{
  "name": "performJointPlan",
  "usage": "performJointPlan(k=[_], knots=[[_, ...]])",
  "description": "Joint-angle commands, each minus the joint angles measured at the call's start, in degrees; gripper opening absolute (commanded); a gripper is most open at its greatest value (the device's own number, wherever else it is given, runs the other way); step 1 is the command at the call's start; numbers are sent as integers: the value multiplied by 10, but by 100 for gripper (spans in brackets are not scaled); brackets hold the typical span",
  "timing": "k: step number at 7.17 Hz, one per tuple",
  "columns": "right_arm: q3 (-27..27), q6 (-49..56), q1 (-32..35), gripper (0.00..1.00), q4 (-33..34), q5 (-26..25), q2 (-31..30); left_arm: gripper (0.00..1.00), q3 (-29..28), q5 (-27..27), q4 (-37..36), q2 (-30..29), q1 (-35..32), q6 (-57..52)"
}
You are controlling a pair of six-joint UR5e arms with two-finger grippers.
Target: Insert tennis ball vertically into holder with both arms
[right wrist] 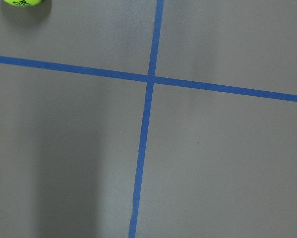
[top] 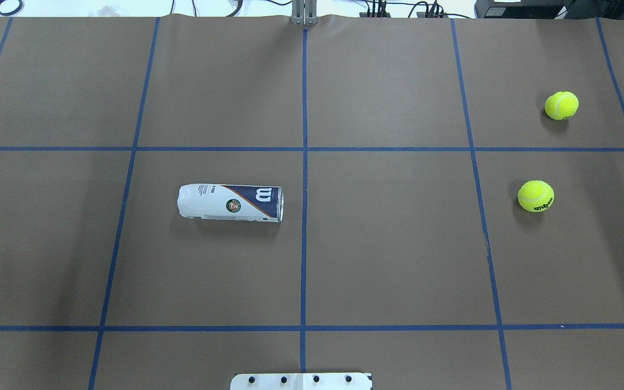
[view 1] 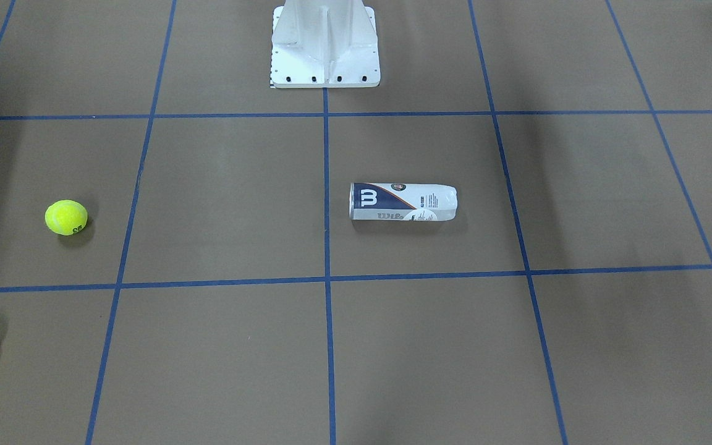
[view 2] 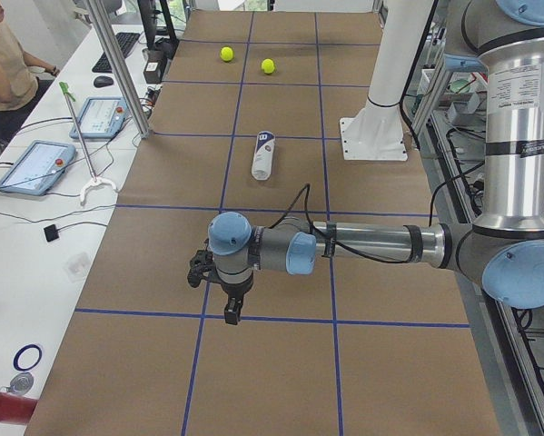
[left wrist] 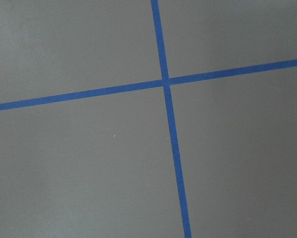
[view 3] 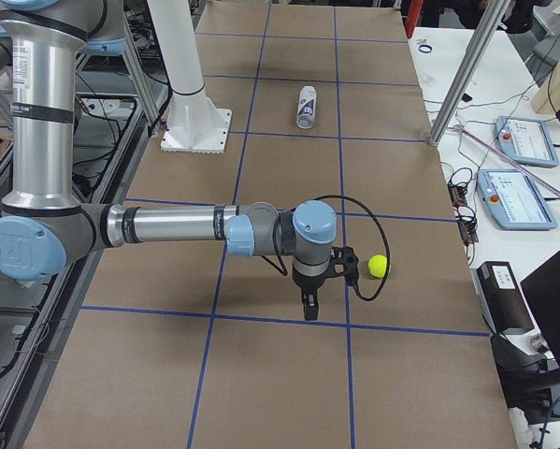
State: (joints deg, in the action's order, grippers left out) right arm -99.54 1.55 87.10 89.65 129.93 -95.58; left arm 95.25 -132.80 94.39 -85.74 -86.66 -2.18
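The holder (view 1: 402,201) lies on its side on the brown table, its metal-rimmed end toward the centre line; it also shows in the overhead view (top: 229,202). Two yellow tennis balls (top: 535,195) (top: 561,105) rest apart on the robot's right side. The left gripper (view 2: 232,313) hangs over the table well short of the holder (view 2: 262,154). The right gripper (view 3: 309,307) hangs next to one ball (view 3: 379,267). I cannot tell whether either gripper is open or shut. The wrist views show only table and tape lines, plus a ball's edge (right wrist: 22,2).
The white pedestal base (view 1: 325,43) stands at the robot's side of the table, centred. Blue tape lines grid the surface. Aluminium posts (view 2: 117,64), tablets (view 2: 34,166) and a seated operator (view 2: 4,64) are beside the far table edge.
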Motion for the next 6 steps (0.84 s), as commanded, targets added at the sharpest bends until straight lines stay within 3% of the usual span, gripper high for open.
performJointPlan(k=[1, 6], knots=[[0, -1, 0, 100, 0, -2, 5, 100, 4, 0, -1, 0, 0, -1], [7, -5, -5, 100, -1, -8, 51, 100, 16, -2, 9, -5, 0, 1]])
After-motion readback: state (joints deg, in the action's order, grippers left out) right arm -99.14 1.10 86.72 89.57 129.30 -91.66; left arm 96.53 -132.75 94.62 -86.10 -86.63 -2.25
